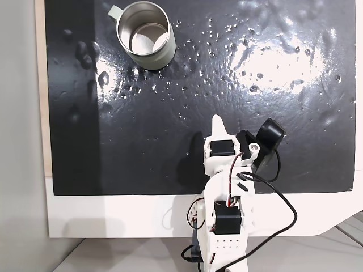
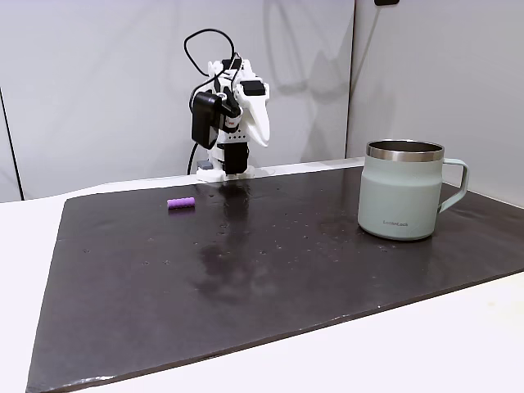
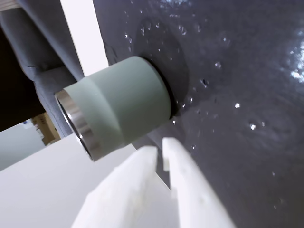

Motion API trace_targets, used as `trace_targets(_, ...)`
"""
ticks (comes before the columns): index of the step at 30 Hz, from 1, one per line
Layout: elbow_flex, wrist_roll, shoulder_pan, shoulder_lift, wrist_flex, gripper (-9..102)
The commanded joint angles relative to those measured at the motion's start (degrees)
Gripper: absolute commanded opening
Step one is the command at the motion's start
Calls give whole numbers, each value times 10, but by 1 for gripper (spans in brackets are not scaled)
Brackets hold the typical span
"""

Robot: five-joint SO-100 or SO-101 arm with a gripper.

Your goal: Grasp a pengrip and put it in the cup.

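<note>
Black matting (image 2: 270,270) is laid over a white table. Seen in a fixed view, the pengrip (image 2: 181,202) lies on the mat at left, the gripper (image 2: 264,139) is raised behind with jaws nearly closed and empty, and the cup (image 2: 403,190) stands upright at right

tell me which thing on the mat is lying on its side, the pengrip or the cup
The pengrip: the small purple tube lies flat on the black mat, while the pale green cup stands upright, mouth up.
</note>
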Motion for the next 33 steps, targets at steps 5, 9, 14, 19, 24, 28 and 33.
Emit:
trace_targets(5,-299,-48,77,-200,161,1)
trace_targets(9,-415,-97,145,-294,244,3)
trace_targets(14,-485,-171,232,-384,280,9)
trace_targets(19,-493,-250,301,-458,275,20)
trace_targets(24,-495,-294,342,-550,262,22)
trace_targets(28,-498,-321,364,-615,258,22)
trace_targets(33,-529,-352,403,-715,254,22)
